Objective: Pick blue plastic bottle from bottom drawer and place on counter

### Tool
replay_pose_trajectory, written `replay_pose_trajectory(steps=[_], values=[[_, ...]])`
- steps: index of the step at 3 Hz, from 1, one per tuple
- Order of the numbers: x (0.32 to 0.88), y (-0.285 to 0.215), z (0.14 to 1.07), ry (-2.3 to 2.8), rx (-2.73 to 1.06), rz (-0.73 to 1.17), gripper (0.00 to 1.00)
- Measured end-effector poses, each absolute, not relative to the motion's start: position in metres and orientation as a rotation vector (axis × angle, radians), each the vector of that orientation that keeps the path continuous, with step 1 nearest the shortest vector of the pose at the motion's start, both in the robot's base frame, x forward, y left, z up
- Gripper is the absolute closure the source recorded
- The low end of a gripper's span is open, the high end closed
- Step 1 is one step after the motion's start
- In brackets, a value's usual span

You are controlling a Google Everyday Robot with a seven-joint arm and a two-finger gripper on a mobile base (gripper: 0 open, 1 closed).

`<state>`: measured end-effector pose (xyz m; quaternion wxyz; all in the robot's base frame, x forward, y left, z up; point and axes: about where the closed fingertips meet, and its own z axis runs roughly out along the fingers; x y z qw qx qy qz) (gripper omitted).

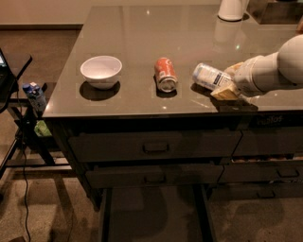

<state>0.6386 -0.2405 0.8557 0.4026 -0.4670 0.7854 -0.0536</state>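
The blue plastic bottle [209, 76] lies on its side on the counter [142, 33], right of the orange soda can [165, 74]. It is clear with a white label. My gripper [226, 81] reaches in from the right on a white arm [272, 68], and its tan fingers [225, 92] open around the bottle's far end. The bottle touches the counter surface. The bottom drawer [154, 215] is pulled open below, its dark floor bare.
A white bowl [101, 71] sits on the counter's left part. A white jug [232, 9] stands at the far back. Two shut drawers with recessed handles [155, 147] are under the counter. A blue-capped bottle [34, 96] rests on a stand at left.
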Motion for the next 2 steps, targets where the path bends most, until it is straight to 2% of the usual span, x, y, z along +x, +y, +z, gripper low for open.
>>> replay_pose_trajectory(steps=[1,2], values=[[0.6386,-0.2404,0.8556,1.985,-1.180,-0.135,0.00],[0.6386,-0.2404,0.8556,1.985,-1.180,-0.135,0.00]])
